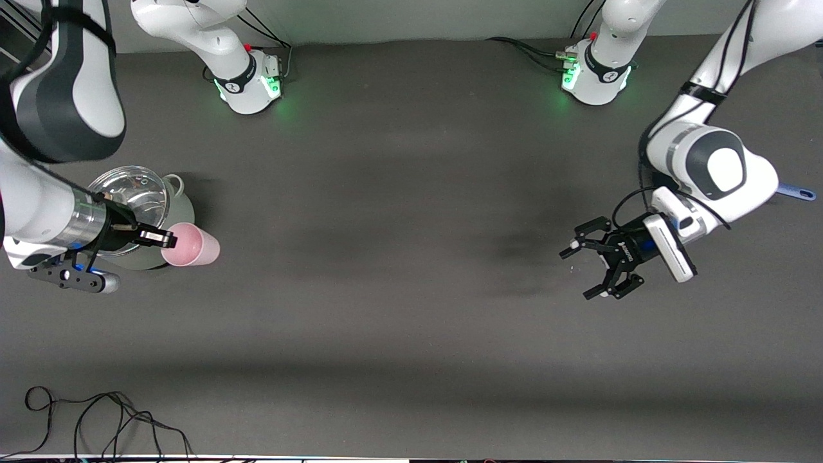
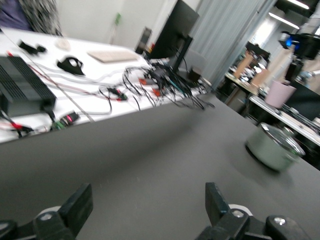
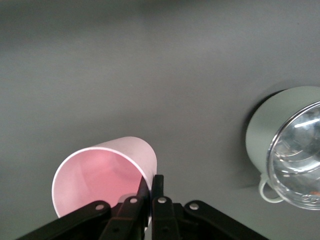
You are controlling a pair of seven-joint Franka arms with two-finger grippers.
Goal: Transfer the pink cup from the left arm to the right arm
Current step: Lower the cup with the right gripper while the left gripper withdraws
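The pink cup (image 1: 196,247) hangs in my right gripper (image 1: 168,240), which is shut on its rim, one finger inside and one outside. The cup is off the table, beside the pot at the right arm's end. In the right wrist view the cup (image 3: 100,172) shows its open mouth, and the right gripper (image 3: 151,184) pinches its wall. My left gripper (image 1: 577,273) is open and empty, high over the bare table toward the left arm's end. In the left wrist view the left gripper (image 2: 149,205) shows wide-apart fingers, and the cup (image 2: 279,94) is far off above the pot.
A pale green pot with a glass lid (image 1: 138,196) stands under my right wrist; it also shows in the right wrist view (image 3: 287,150) and the left wrist view (image 2: 274,145). A blue handle (image 1: 797,191) lies under the left arm. Loose cables (image 1: 96,418) lie at the table's near edge.
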